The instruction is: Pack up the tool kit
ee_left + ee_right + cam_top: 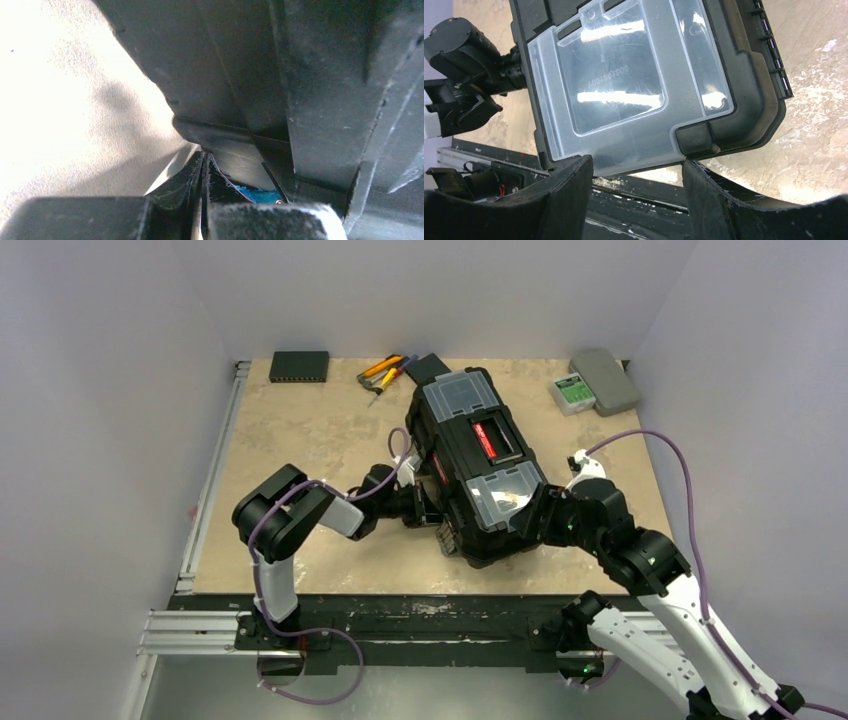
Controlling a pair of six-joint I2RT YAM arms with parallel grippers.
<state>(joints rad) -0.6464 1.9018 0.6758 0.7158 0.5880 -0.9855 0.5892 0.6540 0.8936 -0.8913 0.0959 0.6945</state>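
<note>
Bench (300, 440) of mottled beige, pale walls (430, 290) around, carries the black toolbox (480, 465) skewed at its middle, hand tools (385, 375) at the far edge. Left fingers (180, 190), pressed together, meet its left side; right fingers (564, 190) gape at its near end.

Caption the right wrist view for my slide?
Open right gripper poised at the toolbox's end, by its clear compartment lid.

toolbox (478, 465): one, black
clear lids: two, far lid (455, 395) and near lid (505, 495)
red-labelled handle (490, 440): one
hand tools (385, 372): one cluster, at least two, exact count unclear
flat black boxes (299, 365): two
grey case (604, 380): one
grippers: two, left gripper (425, 508) and right gripper (636, 167)
</note>
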